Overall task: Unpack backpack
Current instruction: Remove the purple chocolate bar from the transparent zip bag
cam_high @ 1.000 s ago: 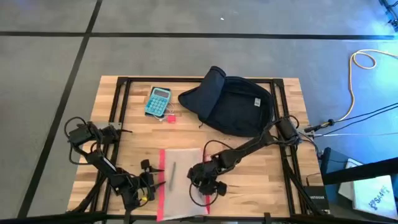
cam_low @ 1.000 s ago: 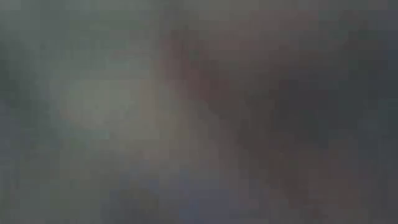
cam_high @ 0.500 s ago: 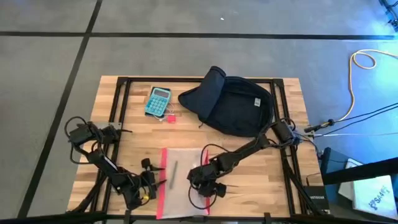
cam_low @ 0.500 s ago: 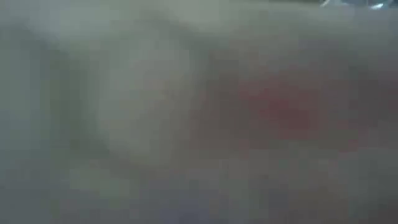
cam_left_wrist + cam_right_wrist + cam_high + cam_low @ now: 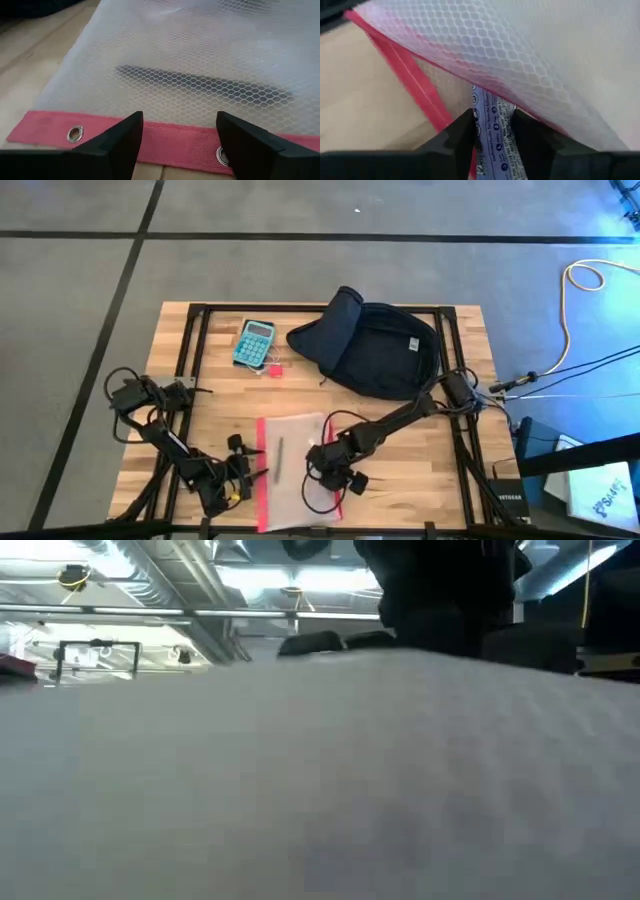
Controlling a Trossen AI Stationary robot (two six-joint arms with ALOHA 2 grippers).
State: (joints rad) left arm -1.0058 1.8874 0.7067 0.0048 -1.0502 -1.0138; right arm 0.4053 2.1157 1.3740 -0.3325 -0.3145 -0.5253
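Since half a second ago the clear mesh zip pouch with red edges (image 5: 295,468) has tilted slightly, its right side raised and skewed on the light wooden table (image 5: 420,480), while the right gripper (image 5: 332,477) has stayed at the pouch's right edge. In the right wrist view that gripper (image 5: 492,131) has its two dark fingers (image 5: 457,137) drawn close together around a narrow white printed label or tag (image 5: 492,145) at the pouch's red border, and the mesh sheet (image 5: 520,65) lifts up and away beyond them. The left gripper (image 5: 243,470) sits low at the near left of the table, just beside the pouch's left red edge; in the left wrist view its fingers (image 5: 117,142) stand well apart with nothing between them, hovering over the red strip with metal eyelets (image 5: 75,133), and a dark slim pen-like object (image 5: 200,85) shows through the mesh. The large dark navy soft fabric backpack (image 5: 375,345) lies at the far right of the table, its top flap folded towards the left, well apart from both grippers. A teal calculator (image 5: 254,342) lies to the left of the backpack at the far edge, with a small red item (image 5: 272,369) just beside its near corner. The low view is almost filled by the pale pouch surface (image 5: 320,790).
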